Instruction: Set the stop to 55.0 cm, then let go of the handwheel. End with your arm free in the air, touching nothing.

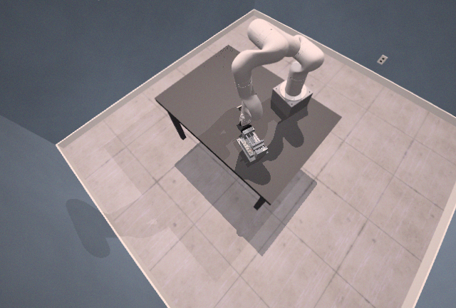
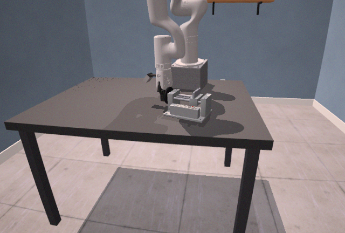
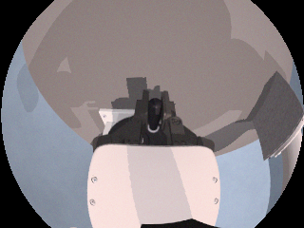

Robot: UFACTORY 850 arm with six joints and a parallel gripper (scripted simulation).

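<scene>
The stop fixture's grey base plate [image 2: 204,119] [image 3: 106,115] lies on the table. Its sliding stop [image 2: 194,102] sits on rods between two end posts, nearer the right post in the exterior view. A pale scale block [image 2: 184,111] lies in front, with a small red mark near the stop; its figures are too small to read. The black handwheel [image 2: 166,94] is at the left post, partly hidden by the fingers in the wrist view. My gripper [image 2: 162,96] [image 3: 155,99] points down beside the wheel, shut on its black crank knob [image 3: 155,112].
The arm's grey pedestal [image 1: 288,105] [image 2: 189,77] stands behind the fixture at the table's back edge. The dark table [image 1: 206,87] [image 2: 111,118] carries the fixture near its front edge. A wooden shelf [image 2: 241,1] is on the back wall.
</scene>
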